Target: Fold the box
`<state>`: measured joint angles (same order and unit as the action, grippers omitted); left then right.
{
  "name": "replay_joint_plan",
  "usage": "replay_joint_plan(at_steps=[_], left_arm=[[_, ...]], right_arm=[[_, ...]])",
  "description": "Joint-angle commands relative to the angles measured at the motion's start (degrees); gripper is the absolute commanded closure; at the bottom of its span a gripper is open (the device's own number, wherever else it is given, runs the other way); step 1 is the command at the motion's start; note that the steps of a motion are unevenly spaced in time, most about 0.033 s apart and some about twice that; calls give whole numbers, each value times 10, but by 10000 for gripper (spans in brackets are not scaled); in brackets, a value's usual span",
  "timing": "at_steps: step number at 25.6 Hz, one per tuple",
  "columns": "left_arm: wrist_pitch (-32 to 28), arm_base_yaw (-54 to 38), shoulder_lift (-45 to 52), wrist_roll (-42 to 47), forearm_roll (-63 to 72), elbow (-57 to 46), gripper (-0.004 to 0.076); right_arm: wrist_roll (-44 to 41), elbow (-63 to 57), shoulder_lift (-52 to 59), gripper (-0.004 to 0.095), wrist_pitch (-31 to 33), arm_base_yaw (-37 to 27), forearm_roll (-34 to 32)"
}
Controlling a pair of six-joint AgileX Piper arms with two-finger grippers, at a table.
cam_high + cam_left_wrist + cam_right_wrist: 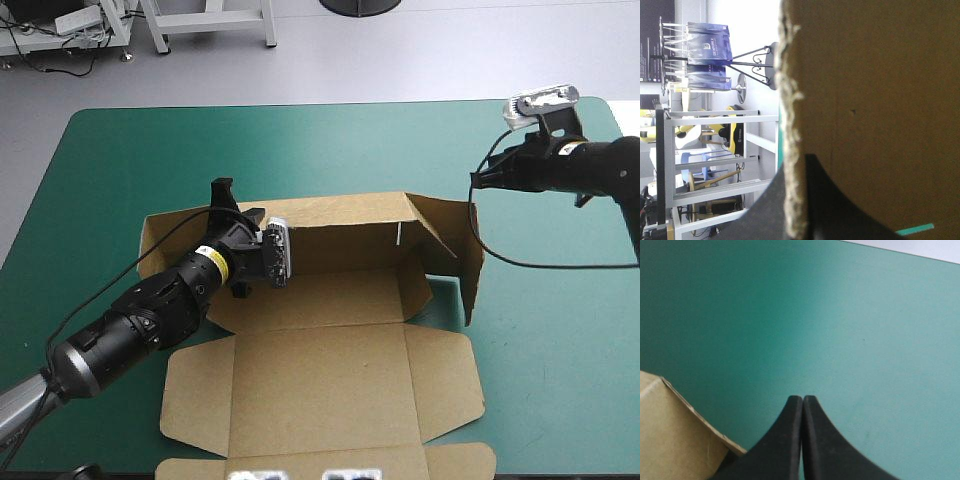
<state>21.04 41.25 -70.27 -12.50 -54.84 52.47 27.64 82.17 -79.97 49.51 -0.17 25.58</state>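
The left pincer [224, 192] is clamped on the box [320, 385]. Its black fingers [840, 205] are all but shut, with the ragged edge of the brown board standing between them. It seems to grip the raised back wall [340, 215] near that wall's left end. The rest of the sheet spreads away beside and below this pincer, with the wide front panels lying flat on the teal-green tabletop [560, 340]. The step in hand looks to be standing the walls up and tucking the corners. For that, the clamp should sit firm and the wrist should turn about the fold line rather than pull, so the sheet does not slide across the cover. Further along, the right wall [455, 250] already stands upright, leaning a little, and will likely need a brace while the corner goes in. The right pincer [477, 180] is closed on nothing, its two fingers meeting in one point, and it hovers clear of the board beyond the box's far right corner. From its own wrist, a corner of the board lies just beside and under the fingers, behind their tips, with bare cover ahead. A closed tip suits pushing, so it should press low on the wall near the crease and not on the loose top edge.
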Motion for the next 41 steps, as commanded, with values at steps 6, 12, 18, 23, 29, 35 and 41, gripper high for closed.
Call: replay_joint_plan(at_steps=[6,12,18,23,29,35,41], left_arm=[[-27,1,13,8,-18,16,729],[-25,1,13,8,-18,16,729],[-18,1,13,8,-18,16,729],[-5,1,13,8,-33,15,729],[-15,1,13,7,-42,15,729],[-39,2,13,-24,-61,-21,729],[-41,2,13,-4,-68,-27,729]], right_arm=[[71,76,-104,933,77,2,103],[141,76,-138,933,151,2,152],[164,53,-141,933,221,6,192],[249,-27,-110,932,197,6,218],[334,-119,-58,932,132,6,247],[460,-243,4,932,36,21,302],[627,-351,62,931,-55,27,408]])
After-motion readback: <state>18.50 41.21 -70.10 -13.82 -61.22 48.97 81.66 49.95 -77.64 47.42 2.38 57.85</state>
